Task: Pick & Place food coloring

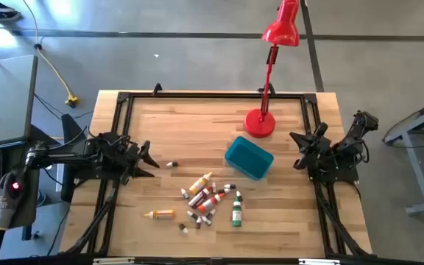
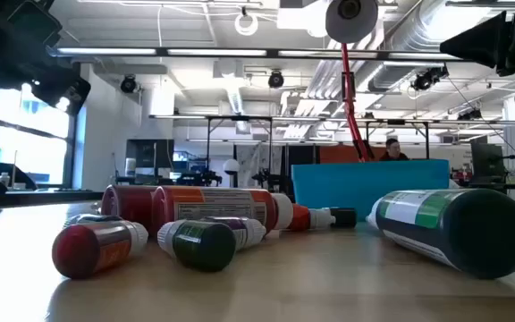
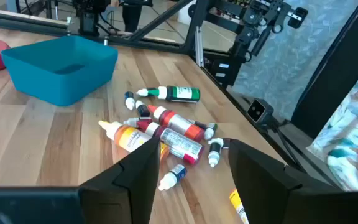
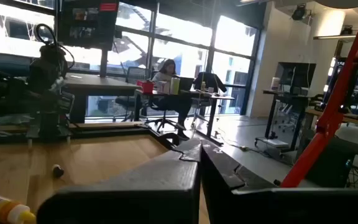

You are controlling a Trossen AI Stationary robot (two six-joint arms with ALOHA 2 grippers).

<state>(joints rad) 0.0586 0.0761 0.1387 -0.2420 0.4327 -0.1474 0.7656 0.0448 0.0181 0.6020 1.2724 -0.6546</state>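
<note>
The food coloring bottles point(image 1: 208, 199) lie on their sides in a loose heap at the table's middle near side; red, orange, green and small pale ones show in the left wrist view point(image 3: 166, 127) and the low view point(image 2: 195, 224). One yellow bottle point(image 1: 159, 214) lies apart to the left, and a green one point(image 1: 236, 210) at the heap's right. My left gripper point(image 1: 152, 156) hovers open at the table's left, pointing toward the heap point(image 3: 191, 168). My right gripper point(image 1: 298, 151) waits shut at the right edge point(image 4: 201, 158).
A teal tub point(image 1: 249, 158) stands just beyond the heap, toward the right. A red desk lamp point(image 1: 271, 66) has its base point(image 1: 260, 124) at the far middle. A small dark bottle point(image 1: 171, 164) lies near the left gripper. A black frame point(image 1: 197, 96) borders the table.
</note>
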